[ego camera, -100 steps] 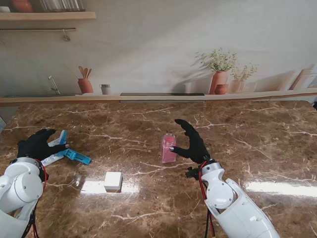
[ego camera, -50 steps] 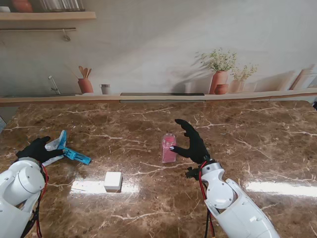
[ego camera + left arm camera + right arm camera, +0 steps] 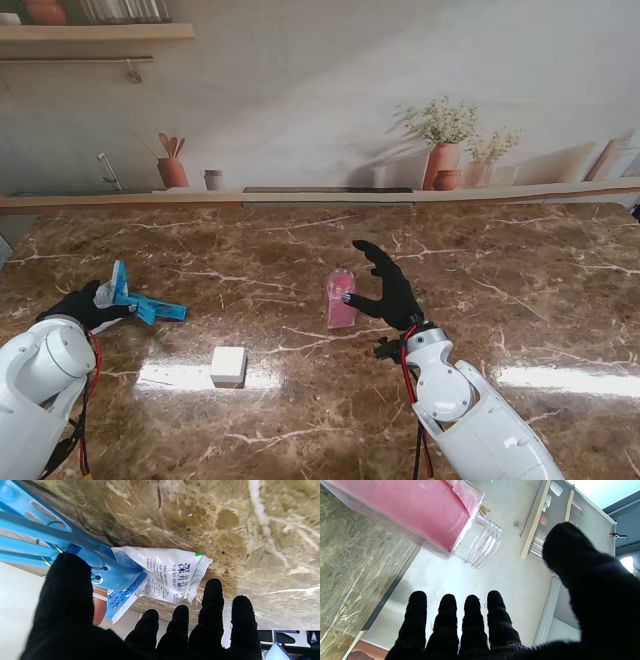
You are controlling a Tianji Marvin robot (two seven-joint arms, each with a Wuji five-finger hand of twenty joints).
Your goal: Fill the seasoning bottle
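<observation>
Seasoning bottle: I see the clear plastic seasoning bottle with pink contents (image 3: 341,299) standing upright near the middle of the brown marble table (image 3: 520,290), its threaded neck bare and uncapped in the right wrist view (image 3: 480,546).
Right hand: my black-gloved right hand (image 3: 388,287) sits just to the right of the bottle, fingers (image 3: 448,620) spread and thumb apart, cupped toward it. A fingertip looks to be at the bottle's side in the stand view, but I cannot tell whether it touches. It grasps nothing.
Seasoning bag: the white printed plastic seasoning bag (image 3: 172,576) is at the far left of the table, well apart from the bottle, with a blue plastic clip (image 3: 150,305) clamped on one end.
Left hand: my black-gloved left hand (image 3: 85,305) is open at the bag and clip, the thumb (image 3: 66,590) pressed against the clip, the other fingers extended beside the bag. The bag rests on the marble, tilted.
Cap: a small white square block (image 3: 229,366), likely the bottle's cap, rests on the table nearer to me, between the two hands.
</observation>
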